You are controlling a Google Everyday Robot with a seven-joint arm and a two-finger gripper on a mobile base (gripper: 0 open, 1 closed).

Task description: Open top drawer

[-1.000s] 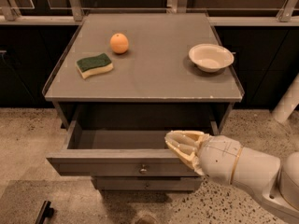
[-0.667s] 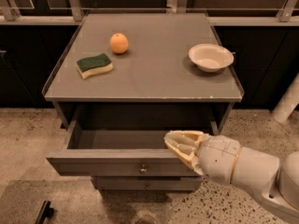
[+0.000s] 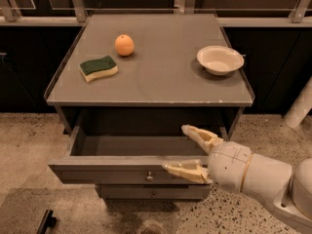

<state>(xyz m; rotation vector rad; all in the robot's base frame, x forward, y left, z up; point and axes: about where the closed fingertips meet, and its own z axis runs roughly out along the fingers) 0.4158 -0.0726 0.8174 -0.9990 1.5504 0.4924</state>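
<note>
The top drawer [image 3: 97, 172] of the grey cabinet stands pulled out, its inside showing and bare. Its small round silver knob [image 3: 149, 177] sits at the centre of the front. My gripper [image 3: 175, 148] is at the drawer's right end, open. One cream finger [image 3: 199, 135] reaches over the drawer's inside. The other finger [image 3: 187, 170] lies across the front panel just right of the knob. Nothing is held.
A narrower drawer [image 3: 151, 193] is shut below the open one. On the cabinet top [image 3: 161, 82] lie an orange [image 3: 124, 45], a green and yellow sponge [image 3: 98, 68] and a white bowl [image 3: 220, 59]. A speckled floor surrounds the cabinet, and a white post [image 3: 300, 106] stands at the right.
The gripper's fingers have spread apart. They were together at the drawer's right front edge. The drawer has not visibly moved.
</note>
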